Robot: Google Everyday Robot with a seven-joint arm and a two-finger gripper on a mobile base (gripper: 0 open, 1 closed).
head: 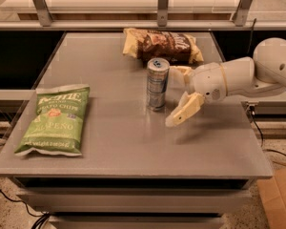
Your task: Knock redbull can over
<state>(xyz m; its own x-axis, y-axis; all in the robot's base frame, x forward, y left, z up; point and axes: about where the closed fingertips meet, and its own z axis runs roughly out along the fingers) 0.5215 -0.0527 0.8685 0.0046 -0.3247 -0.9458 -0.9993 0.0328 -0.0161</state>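
Observation:
The redbull can (pixel 157 84) stands upright near the middle of the grey table (pixel 128 142); it is slim, silver and blue, with a silver top. My gripper (pixel 175 95) is just right of the can, a little above the table. It is open: one cream finger (pixel 180 71) reaches toward the can's upper right side, and the other finger (pixel 183 110) angles down to the left in front of it. I see a small gap between the fingers and the can.
A green chip bag (pixel 56 119) lies flat at the table's left front. A brown and yellow chip bag (pixel 163 46) lies at the back, behind the can. A cardboard box (pixel 281 197) sits on the floor at the right.

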